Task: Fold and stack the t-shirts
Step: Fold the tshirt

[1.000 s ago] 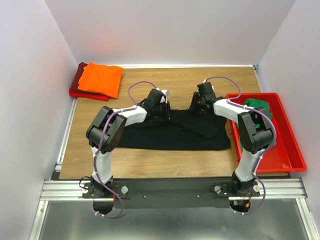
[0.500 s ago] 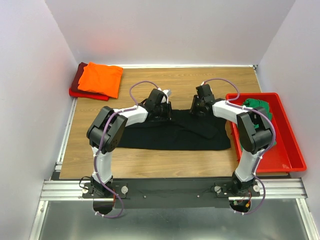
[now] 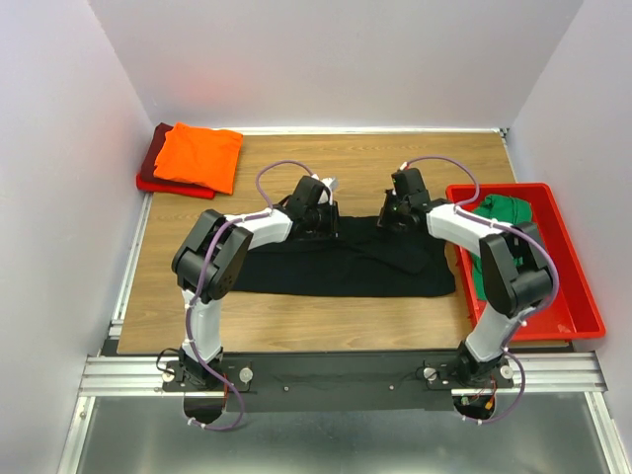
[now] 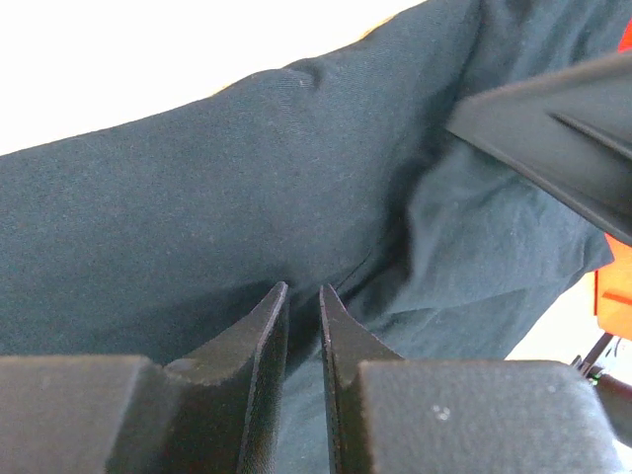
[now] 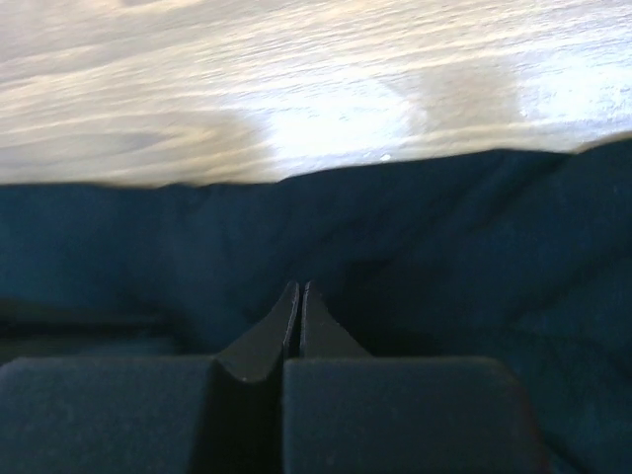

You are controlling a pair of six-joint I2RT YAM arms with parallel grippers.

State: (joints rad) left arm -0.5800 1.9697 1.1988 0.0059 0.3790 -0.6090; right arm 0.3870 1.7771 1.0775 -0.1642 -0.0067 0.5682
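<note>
The black t-shirt (image 3: 346,269) lies spread across the middle of the wooden table (image 3: 296,321), its cloth filling the left wrist view (image 4: 197,197) and the lower half of the right wrist view (image 5: 494,257). My left gripper (image 3: 318,217) (image 4: 301,288) is down on the shirt's far edge, left of centre, its jaws nearly together with a fold of black cloth between them. My right gripper (image 3: 395,212) (image 5: 299,286) sits on the same far edge further right, its jaws pressed together at the cloth. A folded bright orange t-shirt (image 3: 199,156) lies on a dark red one (image 3: 151,163) at the far left corner.
A red plastic bin (image 3: 583,308) stands along the table's right side with a crumpled green t-shirt (image 3: 506,212) in its far end. White walls close in the table at the back and on both sides. A metal rail (image 3: 336,370) runs along the near edge.
My right gripper has closed its jaws at the black shirt's far edge, and its arm has shifted slightly to the right. The left gripper has stayed where it was.
</note>
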